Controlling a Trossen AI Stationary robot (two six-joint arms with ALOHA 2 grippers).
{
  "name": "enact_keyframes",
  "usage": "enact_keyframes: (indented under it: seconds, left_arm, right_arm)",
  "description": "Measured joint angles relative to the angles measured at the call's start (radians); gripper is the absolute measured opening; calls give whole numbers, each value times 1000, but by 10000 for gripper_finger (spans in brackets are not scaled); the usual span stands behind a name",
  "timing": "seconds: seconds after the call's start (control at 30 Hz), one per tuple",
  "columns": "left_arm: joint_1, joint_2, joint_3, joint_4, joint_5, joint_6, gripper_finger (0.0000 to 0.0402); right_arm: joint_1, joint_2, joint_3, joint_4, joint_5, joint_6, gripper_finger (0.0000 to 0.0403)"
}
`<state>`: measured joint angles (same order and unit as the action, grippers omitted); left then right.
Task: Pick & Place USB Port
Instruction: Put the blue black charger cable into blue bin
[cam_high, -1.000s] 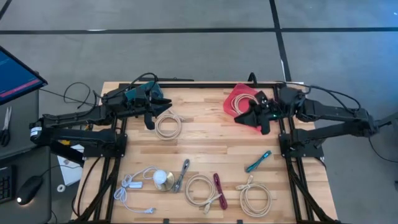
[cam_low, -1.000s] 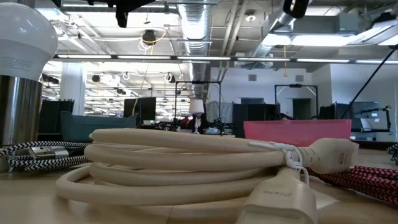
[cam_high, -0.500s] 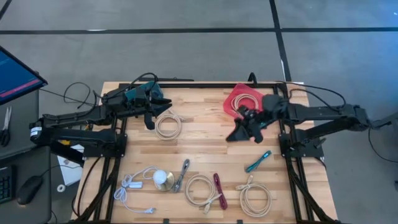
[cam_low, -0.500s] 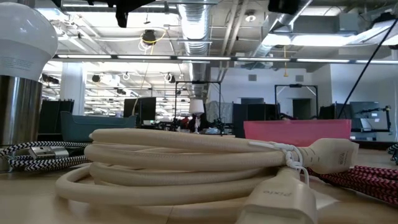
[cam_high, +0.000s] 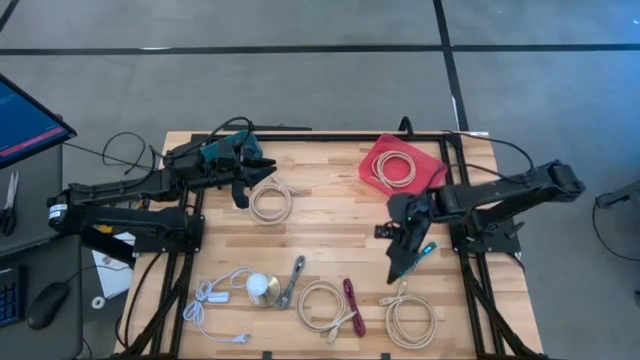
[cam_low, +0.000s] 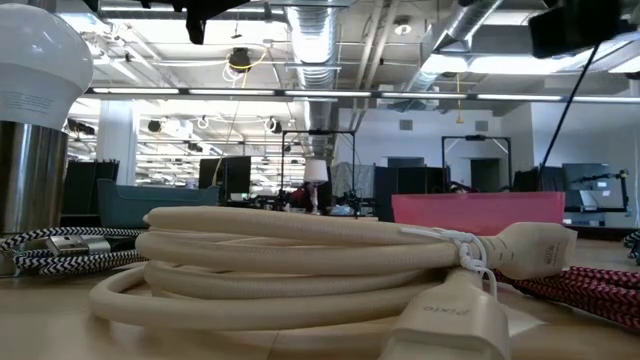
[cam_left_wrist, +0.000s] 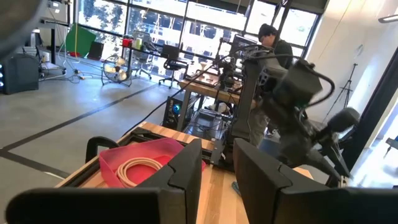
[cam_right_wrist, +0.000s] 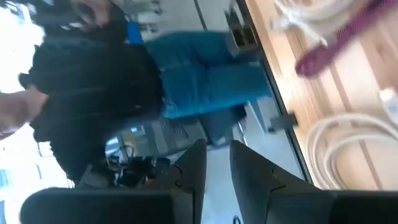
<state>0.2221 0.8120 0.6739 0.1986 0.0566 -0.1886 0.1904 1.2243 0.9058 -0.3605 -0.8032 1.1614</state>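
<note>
Several coiled USB cables lie flat on the wooden table. A red tray (cam_high: 385, 152) at the far right holds one beige coil (cam_high: 400, 170). A short teal cable (cam_high: 415, 258) lies right of centre. My right gripper (cam_high: 398, 268) hovers just left of it, fingers pointing at the near edge, partly open and empty. Its wrist view shows a beige coil (cam_right_wrist: 348, 149) and a maroon cable (cam_right_wrist: 345, 37). My left gripper (cam_high: 243, 190) waits at the far left beside another beige coil (cam_high: 270, 200), partly open and empty. The tray (cam_left_wrist: 149, 162) also shows in the left wrist view.
Along the near edge lie a white charger lead (cam_high: 215, 300), a bulb on a metal base (cam_high: 263, 289), a grey braided cable (cam_high: 293, 280), a beige coil (cam_high: 322, 305), a maroon cable (cam_high: 351, 305) and another beige coil (cam_high: 412, 318). A person (cam_right_wrist: 124, 81) stands beyond the table.
My right gripper has swung from over the red tray toward the table's near edge, ending beside the teal cable, and has turned so its fingers point at the near edge. The beige coil stays in the tray.
</note>
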Motion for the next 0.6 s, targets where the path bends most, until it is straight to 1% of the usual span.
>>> enact_keyframes:
  seconds: [0.17, 0.33, 0.4, 0.5, 0.6]
  left_arm:
    - [0, 0, 0, 0, 0, 0, 92]
    - [0, 0, 0, 0, 0, 0, 92]
    - [0, 0, 0, 0, 0, 0, 92]
    - [0, 0, 0, 0, 0, 0, 92]
    - [0, 0, 0, 0, 0, 0, 92]
  right_arm:
    - [48, 42, 0, -85, 19, -15, 41]
    - [95, 85, 0, -241, 21, -56, 5]
    - [111, 102, 0, -295, 46, -71, 5]
    - [126, 124, 0, -363, 117, -94, 18]
    - [134, 140, 0, -395, 175, -131, 33]
